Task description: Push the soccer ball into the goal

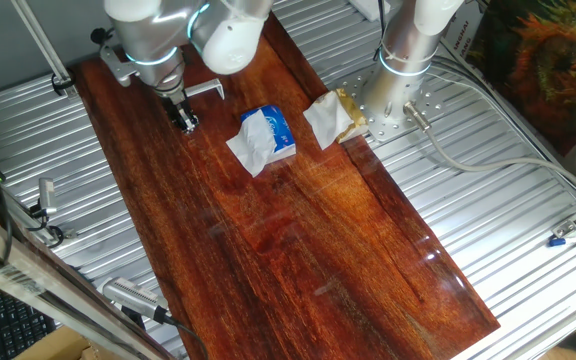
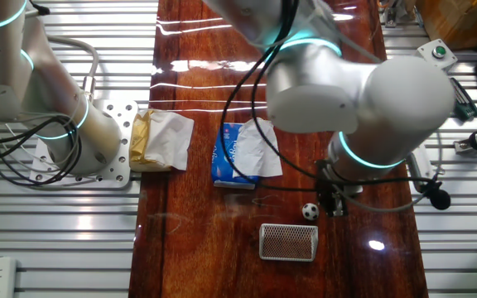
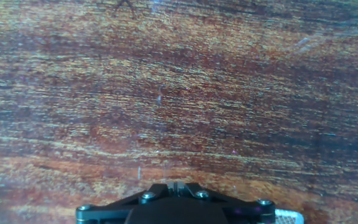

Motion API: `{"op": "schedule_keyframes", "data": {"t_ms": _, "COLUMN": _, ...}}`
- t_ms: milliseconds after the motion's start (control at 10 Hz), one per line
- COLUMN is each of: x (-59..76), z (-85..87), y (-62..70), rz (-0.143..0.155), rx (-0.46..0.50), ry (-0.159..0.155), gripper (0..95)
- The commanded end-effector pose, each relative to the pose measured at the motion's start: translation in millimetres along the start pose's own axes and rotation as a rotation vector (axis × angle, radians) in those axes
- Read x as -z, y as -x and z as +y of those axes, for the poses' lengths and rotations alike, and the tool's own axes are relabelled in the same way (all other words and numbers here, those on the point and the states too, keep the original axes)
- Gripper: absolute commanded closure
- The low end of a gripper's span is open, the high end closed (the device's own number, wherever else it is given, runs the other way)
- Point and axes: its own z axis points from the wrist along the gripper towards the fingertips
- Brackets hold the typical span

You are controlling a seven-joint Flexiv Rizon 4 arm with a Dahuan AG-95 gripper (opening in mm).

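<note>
Fingertips of our gripper (image 2: 335, 208) sit low over the wood, just right of the soccer ball (image 2: 310, 211) in the other fixed view, with a sliver of board between them. The hand view shows the two fingers (image 3: 175, 186) drawn together into one narrow tip, nothing between them. We judge that is deliberate: a closed tip makes a blunt pusher, and there is nothing here to grasp.

The goal (image 2: 288, 242) lies just near-left of the ball in that view, its frame upright on the board and its opening apparently turned toward the ball. With the gripper on the ball's right, a plain push would roll it leftward and likely past the goal mouth, so we expect the tip needs to come round to the far-right side first. A ball this small will run off at the slightest glancing touch.

In the one fixed view the gripper (image 1: 185, 121) is down by the goal (image 1: 205, 90), and the ball is hidden behind the fingers.

Two things lie clear of the play: a blue packet (image 2: 237, 155) with white tissue spilling over it, further along the board, and crumpled paper (image 2: 161, 140) at the board's left edge beside the base of a second arm (image 2: 73, 132). Neither blocks the route.

We work on a glossy dark wooden board (image 1: 308, 240) that reflects the lamps, laid over a ribbed metal table (image 1: 488, 190). Cables trail along the sides.
</note>
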Motion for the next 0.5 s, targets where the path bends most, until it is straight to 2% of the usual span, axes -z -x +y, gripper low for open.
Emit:
{"op": "schedule_keyframes", "data": {"t_ms": 100, "x": 1.4, "z": -3.6, "y": 1.1, "rz": -0.001, "rx": 0.010, "ry": 0.000, "gripper": 95.0}}
{"op": "schedule_keyframes", "data": {"t_ms": 200, "x": 1.9, "z": -4.0, "y": 1.1, "rz": 0.008, "rx": 0.012, "ry": 0.001, "gripper": 95.0}}
{"op": "schedule_keyframes", "data": {"t_ms": 300, "x": 1.8, "z": -4.1, "y": 0.3, "rz": 0.036, "rx": 0.008, "ry": 0.004, "gripper": 95.0}}
{"op": "schedule_keyframes", "data": {"t_ms": 500, "x": -1.6, "z": -3.6, "y": -5.3, "rz": 0.064, "rx": 0.006, "ry": 0.007, "gripper": 95.0}}
